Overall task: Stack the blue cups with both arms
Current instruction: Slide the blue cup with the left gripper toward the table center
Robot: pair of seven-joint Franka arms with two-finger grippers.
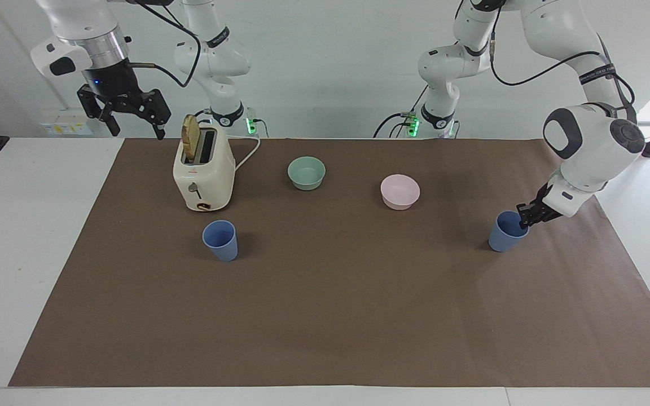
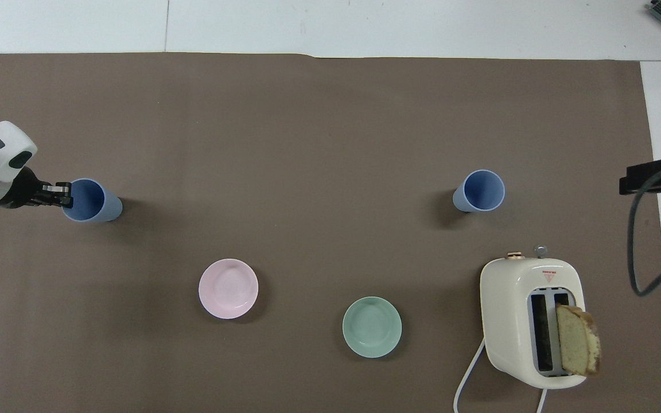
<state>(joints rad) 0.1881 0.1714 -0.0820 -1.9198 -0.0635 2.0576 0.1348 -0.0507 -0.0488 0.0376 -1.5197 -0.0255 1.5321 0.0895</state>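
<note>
One blue cup (image 1: pixel 503 238) stands on the brown mat at the left arm's end of the table; it also shows in the overhead view (image 2: pixel 94 201). My left gripper (image 1: pixel 523 219) is low at its rim on the side toward that end, fingers pinched on the rim (image 2: pixel 62 195). The second blue cup (image 1: pixel 220 241) stands upright and free in front of the toaster, toward the right arm's end (image 2: pixel 479 191). My right gripper (image 1: pixel 128 117) hangs open and empty in the air over the table edge beside the toaster; that arm waits.
A cream toaster (image 1: pixel 203 169) with a slice of bread in one slot stands near the right arm's base (image 2: pixel 531 321). A mint-green bowl (image 1: pixel 306 172) and a pink bowl (image 1: pixel 400 192) sit on the brown mat (image 1: pixel 325 316), nearer to the robots than the cups.
</note>
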